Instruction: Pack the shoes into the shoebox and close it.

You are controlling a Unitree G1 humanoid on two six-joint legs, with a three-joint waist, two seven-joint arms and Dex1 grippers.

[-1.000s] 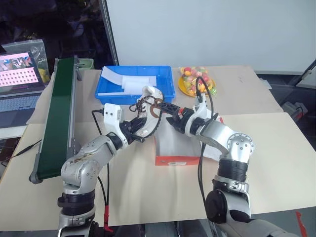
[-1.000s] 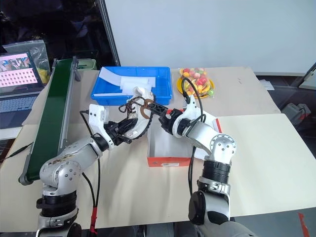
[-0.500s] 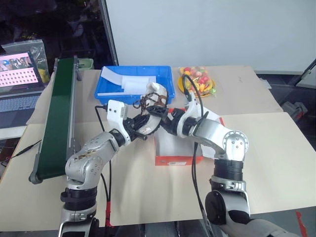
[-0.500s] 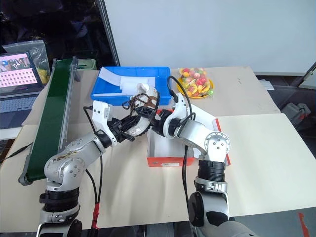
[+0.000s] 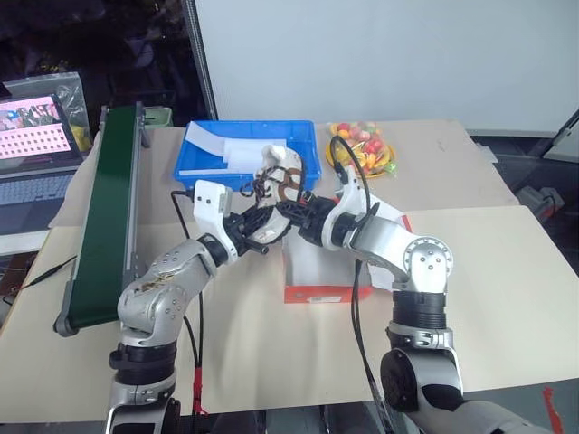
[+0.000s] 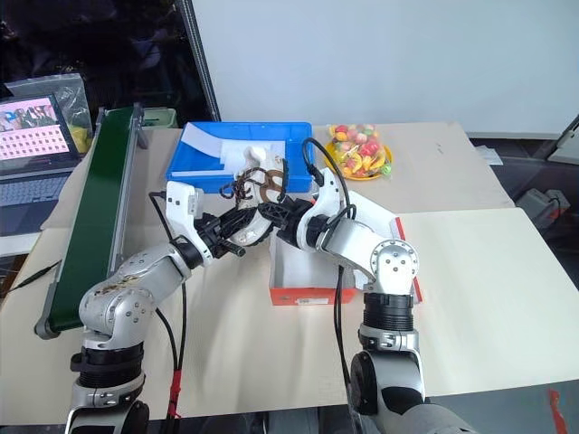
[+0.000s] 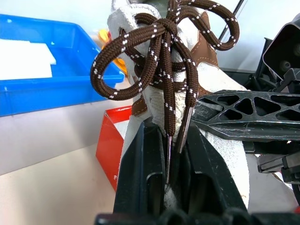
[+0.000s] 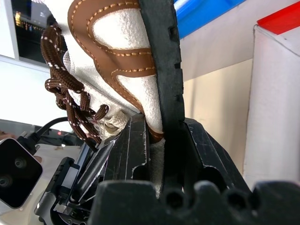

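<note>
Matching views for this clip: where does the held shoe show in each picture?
Left eye: shoe at centre, between both grippers, above the shoebox.
Right eye: shoe left of centre, in front of the blue tray.
Left wrist: shoe at centre, laces toward the camera.
Right wrist: shoe upper centre, sole edge-on.
Shared landmark: the blue tray, seen in all four.

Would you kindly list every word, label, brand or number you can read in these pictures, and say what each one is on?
No text can be read anywhere.
Laptop screen: rows of small pink tiles, too small to read.
Shoebox: no print legible on its red side.
Shoe: no brand mark to be seen.
White sheets in the blue tray: blank as far as can be told.
</note>
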